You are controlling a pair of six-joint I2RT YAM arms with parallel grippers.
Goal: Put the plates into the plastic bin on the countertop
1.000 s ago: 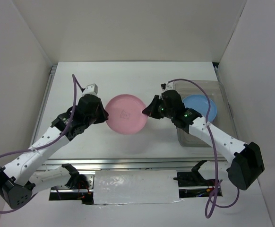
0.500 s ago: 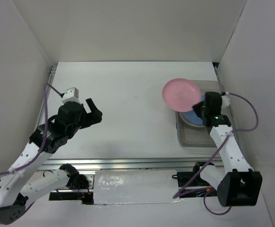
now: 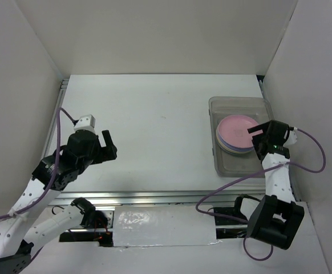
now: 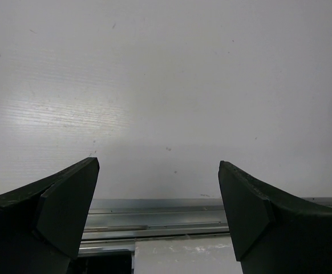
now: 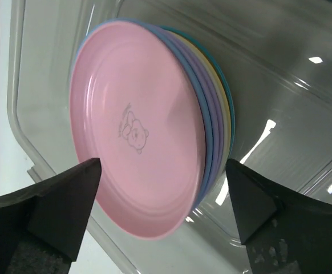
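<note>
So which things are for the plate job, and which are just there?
For the job: pink plate atop the stacked plates, plastic bin, open right gripper, countertop.
Just there: metal rail, purple cables, open left gripper.

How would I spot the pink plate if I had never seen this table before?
Look to the right side of the white countertop, where a translucent plastic bin stands. Inside it lies a stack of plates, and the pink plate is the top one. Unlike the blue, purple and yellow rims beneath it, it carries a faint bear outline at its centre.
</note>
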